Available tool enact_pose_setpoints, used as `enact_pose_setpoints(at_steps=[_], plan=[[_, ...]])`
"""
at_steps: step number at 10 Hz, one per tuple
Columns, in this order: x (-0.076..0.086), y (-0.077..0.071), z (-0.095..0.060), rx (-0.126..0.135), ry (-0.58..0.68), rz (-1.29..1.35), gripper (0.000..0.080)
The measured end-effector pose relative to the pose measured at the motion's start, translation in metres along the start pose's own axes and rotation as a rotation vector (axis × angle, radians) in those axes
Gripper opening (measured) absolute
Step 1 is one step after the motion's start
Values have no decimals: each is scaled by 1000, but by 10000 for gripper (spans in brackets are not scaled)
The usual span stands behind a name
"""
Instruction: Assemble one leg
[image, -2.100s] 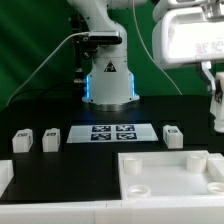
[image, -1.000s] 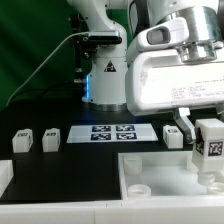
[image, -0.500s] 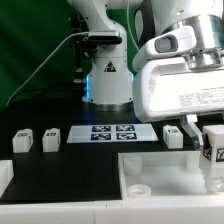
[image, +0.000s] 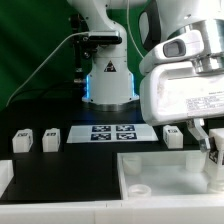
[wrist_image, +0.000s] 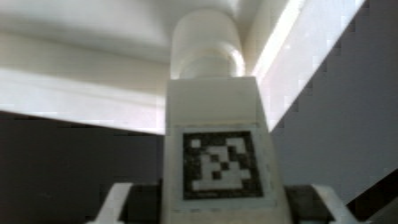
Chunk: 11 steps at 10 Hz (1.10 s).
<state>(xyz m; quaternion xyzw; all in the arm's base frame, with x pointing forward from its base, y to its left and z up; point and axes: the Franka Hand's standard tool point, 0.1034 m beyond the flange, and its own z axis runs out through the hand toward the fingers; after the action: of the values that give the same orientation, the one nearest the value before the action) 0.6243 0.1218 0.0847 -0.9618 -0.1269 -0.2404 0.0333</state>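
My gripper is at the exterior view's right, over the right end of the large white walled tray piece. It is shut on a leg, a white block with a black-and-white tag, held upright and low at the tray's right part. In the wrist view the leg fills the middle between my two fingers, its far end at the round socket in the tray's corner. My gripper grips it at its near end. Whether the leg touches the tray floor is hidden.
Two loose legs stand at the exterior view's left and a third is beside my gripper. The marker board lies in the middle. The robot base stands behind it. Another white part lies at the front left.
The arm has come in from the upper right with the leg and has gone down. The leg now sits lower, at the tray's right end.
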Motion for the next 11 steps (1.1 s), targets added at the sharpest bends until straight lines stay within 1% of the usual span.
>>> enact_pose_setpoints(at_steps=[4,7,10,11], plan=[[-7,1,7,0,-11,1,294],[-4,5,8,-12,51,-4,294],[-4,5,8,-12,50,-4,294],[-4,5,8,-12,50,-4,513]])
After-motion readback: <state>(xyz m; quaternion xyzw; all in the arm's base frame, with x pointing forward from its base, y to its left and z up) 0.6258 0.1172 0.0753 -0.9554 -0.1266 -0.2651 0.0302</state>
